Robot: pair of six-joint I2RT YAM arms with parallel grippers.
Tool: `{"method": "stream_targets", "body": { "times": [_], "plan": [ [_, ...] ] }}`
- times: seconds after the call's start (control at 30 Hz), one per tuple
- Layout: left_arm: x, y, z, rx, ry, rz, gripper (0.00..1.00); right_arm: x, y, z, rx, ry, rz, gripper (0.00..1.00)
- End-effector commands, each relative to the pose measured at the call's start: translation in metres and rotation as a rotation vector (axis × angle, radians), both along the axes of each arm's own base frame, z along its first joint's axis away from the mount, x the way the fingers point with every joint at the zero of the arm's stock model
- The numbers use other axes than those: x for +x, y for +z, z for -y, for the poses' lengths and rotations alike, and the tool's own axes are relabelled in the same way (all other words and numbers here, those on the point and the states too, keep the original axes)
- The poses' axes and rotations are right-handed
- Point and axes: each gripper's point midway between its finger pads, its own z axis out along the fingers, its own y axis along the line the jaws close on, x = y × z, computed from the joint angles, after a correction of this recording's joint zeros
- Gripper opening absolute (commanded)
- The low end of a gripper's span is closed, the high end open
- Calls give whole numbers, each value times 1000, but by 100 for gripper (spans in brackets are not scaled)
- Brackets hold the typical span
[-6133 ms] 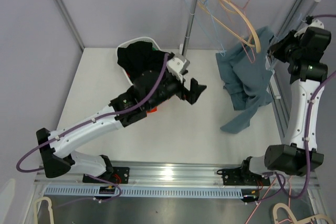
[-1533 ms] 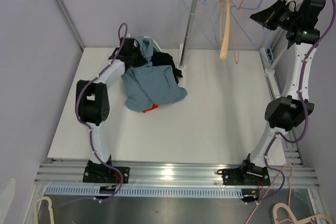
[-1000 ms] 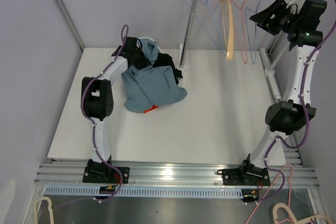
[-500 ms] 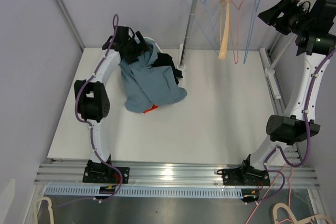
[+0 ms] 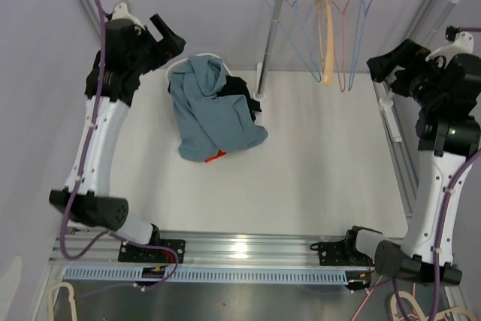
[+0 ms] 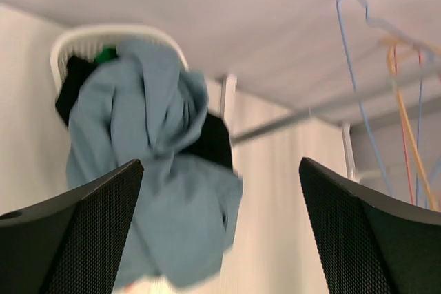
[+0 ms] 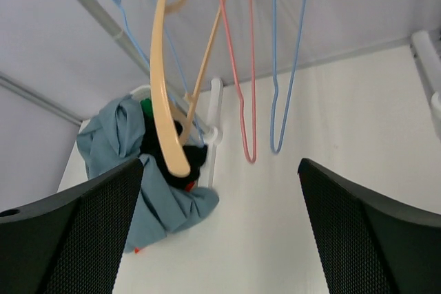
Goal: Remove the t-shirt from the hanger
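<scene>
Tabletop (image 5: 316,163) under my two claws, blue-grey t-shirt (image 5: 214,114) heaped below my left claw (image 5: 169,35), off the tan hanger (image 5: 325,35) hanging ahead of my right claw (image 5: 385,65), both claws spread wide, holding nothing.

Overhead and wrist views (both high) share t-shirt (image 5: 214,110).

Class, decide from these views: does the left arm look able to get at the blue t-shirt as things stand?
Probably yes. The left claw hangs open near the blue t-shirt, which lies uncovered; the left wrist view shows nothing between them.
</scene>
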Motion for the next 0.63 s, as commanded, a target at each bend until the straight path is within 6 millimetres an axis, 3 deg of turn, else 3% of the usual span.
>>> {"method": "stream_targets", "body": {
  "times": [0.0,0.03,0.07,0.1,0.13,0.17,0.2,0.23,0.27,0.3,0.47,0.6],
  "plan": [
    [-61,-11,16,35,-80,12,100,-21,-6,-15,12,23,68,99],
    [-75,-6,23,17,-110,59,99,-21,-37,-17,27,30,15,100],
    [-88,-83,31,34,-139,-66,100,-26,-48,-20,29,37,9,100],
    [-114,-44,45,-6,-188,122,100,-42,-47,-28,21,65,49,99],
    [-126,-45,51,-28,-205,164,100,-43,-84,-30,34,71,-19,100],
    [-136,-90,56,-33,-219,108,99,-49,-96,-31,37,66,-34,99],
    [-150,-123,66,-30,-255,75,99,-54,-106,-33,36,73,-38,100],
    [-163,-132,65,-35,-261,97,99,-66,-109,-40,35,100,-20,99],
    [-168,-140,64,-30,-250,88,99,-69,-134,-43,43,109,-60,99],
    [-176,-160,64,-10,-256,53,100,-74,-142,-45,42,119,-65,99],
    [-194,-181,50,46,-237,23,99,-98,-174,-53,49,138,-82,100],
    [-198,-186,43,67,-223,25,99,-106,-183,-54,50,136,-97,99]
  ]
}}
